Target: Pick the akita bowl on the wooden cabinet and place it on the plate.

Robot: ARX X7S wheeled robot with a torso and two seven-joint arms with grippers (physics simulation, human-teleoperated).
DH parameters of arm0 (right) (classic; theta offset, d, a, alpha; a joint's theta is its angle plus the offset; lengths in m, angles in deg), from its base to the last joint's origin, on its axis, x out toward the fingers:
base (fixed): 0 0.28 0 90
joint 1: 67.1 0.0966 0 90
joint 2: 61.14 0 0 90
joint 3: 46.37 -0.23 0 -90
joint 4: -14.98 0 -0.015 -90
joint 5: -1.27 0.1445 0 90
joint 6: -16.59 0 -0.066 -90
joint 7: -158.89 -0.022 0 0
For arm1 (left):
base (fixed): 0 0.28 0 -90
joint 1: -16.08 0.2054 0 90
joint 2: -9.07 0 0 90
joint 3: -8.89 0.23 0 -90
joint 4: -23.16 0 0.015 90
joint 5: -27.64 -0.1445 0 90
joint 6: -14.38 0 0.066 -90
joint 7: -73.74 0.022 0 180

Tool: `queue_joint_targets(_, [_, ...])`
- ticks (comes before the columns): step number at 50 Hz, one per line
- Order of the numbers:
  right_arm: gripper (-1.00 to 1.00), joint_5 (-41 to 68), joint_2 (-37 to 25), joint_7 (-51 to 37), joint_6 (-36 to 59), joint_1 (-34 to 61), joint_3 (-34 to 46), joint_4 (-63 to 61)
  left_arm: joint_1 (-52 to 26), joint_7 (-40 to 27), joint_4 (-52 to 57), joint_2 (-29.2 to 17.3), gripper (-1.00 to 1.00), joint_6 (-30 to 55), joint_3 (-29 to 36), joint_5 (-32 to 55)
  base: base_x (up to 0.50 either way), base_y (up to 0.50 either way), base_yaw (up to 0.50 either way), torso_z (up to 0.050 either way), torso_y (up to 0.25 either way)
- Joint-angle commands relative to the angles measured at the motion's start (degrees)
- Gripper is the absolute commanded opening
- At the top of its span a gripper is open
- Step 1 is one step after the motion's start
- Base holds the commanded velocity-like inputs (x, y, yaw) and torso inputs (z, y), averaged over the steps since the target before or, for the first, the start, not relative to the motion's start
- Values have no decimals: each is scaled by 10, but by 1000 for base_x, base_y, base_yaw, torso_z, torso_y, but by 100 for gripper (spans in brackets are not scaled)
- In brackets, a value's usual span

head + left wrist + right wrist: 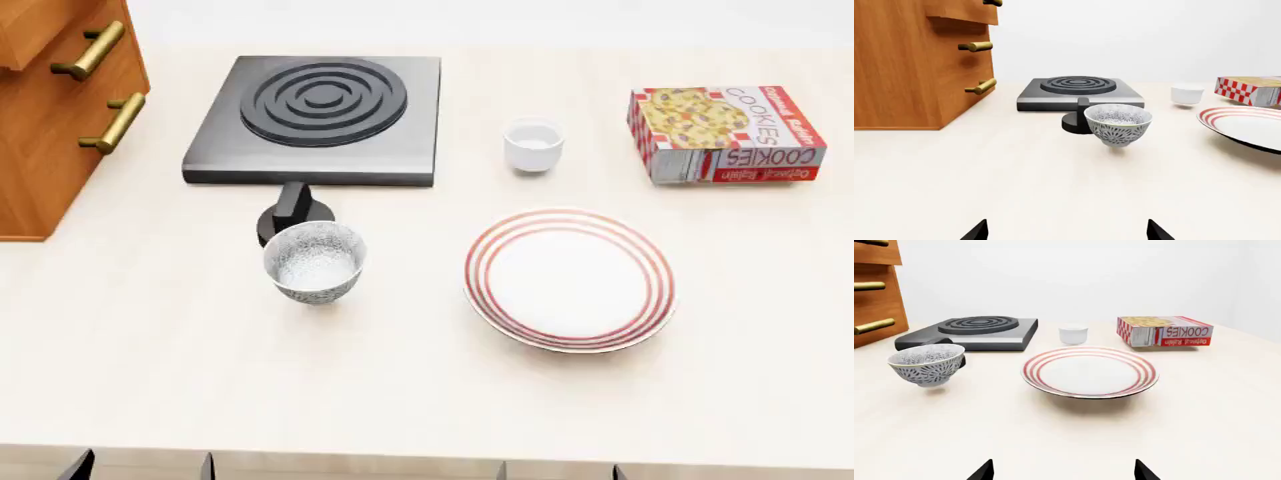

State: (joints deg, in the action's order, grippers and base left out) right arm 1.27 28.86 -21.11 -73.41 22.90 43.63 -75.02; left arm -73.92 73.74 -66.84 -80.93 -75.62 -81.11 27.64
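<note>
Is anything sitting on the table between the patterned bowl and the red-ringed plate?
No. In the head view the stretch of table between the bowl and the plate is bare; the right wrist view agrees.

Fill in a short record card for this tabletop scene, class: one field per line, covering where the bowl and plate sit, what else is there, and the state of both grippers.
bowl: patterned bowl standing upright on the table, not on the cabinet
plate: red-ringed plate, empty, apart from the bowl
cabinet: wooden cabinet at the table's far-left edge
stove: black hotplate; its knob sits just behind the bowl
other items: white cup, cookie box
left gripper: open, holding nothing
right gripper: open, holding nothing
</note>
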Motion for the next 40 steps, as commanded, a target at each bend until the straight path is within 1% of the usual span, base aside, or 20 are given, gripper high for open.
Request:
queue_joint_targets(1, [100,3,-9,-14,-3,-2,13,-2,0,-10,0,-9,100,0,11,8,0,0,0,0,0])
queue_joint_targets(18, [100,43,-31,-41,-1,1,36,-5,-4,-35,-2,-32,100,4,33,41,0,0,0,0,0])
queue_joint_targets(28, [100,40,-41,-53,1,3,51,-3,-4,-43,-2,-39,100,-4,36,59,0,0,0,0,0])
queue_joint_targets(29, [100,41,-42,-53,-1,3,52,-2,-2,-42,-1,-40,100,-11,37,61,0,0,0,18,0])
queue_joint_targets(30, [100,39,-43,-55,0,3,54,-2,2,-36,-1,-41,100,-41,38,65,0,0,0,42,0])
queue_joint_targets(40, [100,47,-49,-63,-2,3,61,-3,0,-48,-2,-47,100,-25,49,66,0,0,0,49,0])
